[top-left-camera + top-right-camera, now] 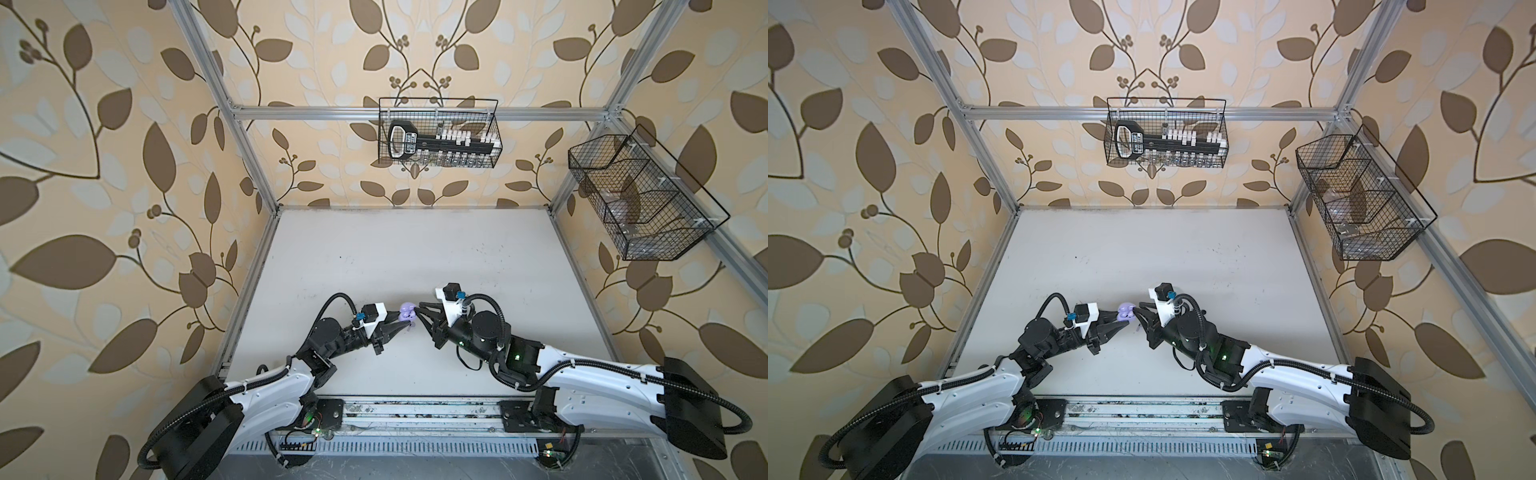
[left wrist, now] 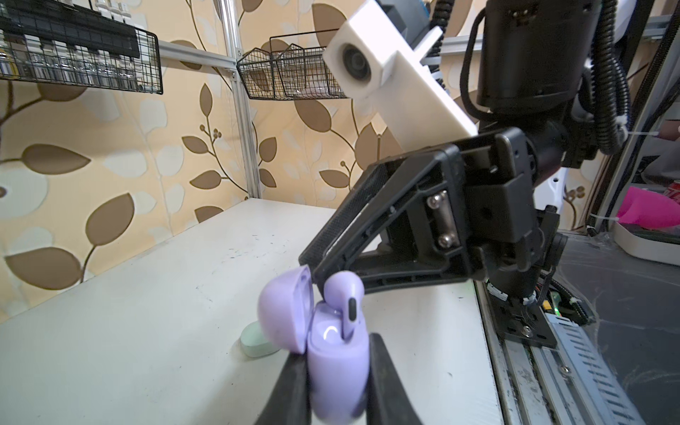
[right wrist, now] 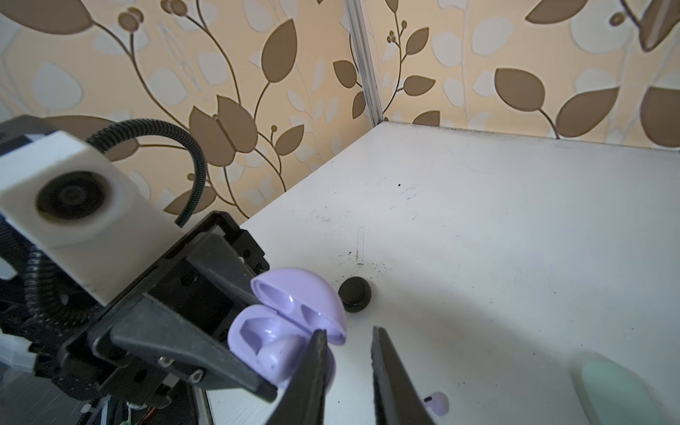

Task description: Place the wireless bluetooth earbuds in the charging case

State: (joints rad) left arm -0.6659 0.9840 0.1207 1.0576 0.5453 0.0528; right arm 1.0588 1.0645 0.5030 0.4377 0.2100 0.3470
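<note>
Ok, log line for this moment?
left gripper: clamps lavender case, lid open | lavender earbud: stem in slot, head above rim | right gripper: open beside it | second lavender earbud: loose on table

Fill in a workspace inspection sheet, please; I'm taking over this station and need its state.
Surface: white table, scuffed, dark specks.
Job's things: lavender case open, lavender earbud standing partly in it; second lavender earbud, mint case and black round case on the table.
Clutter: nothing seen.
Grippers: left gripper clamps the lavender case; right gripper open, empty, by the standing earbud.
Cables: black conduit looping on each arm.
Surroundings: rear wire basket and side wire basket on the aluminium frame; leaf wallpaper.
</note>
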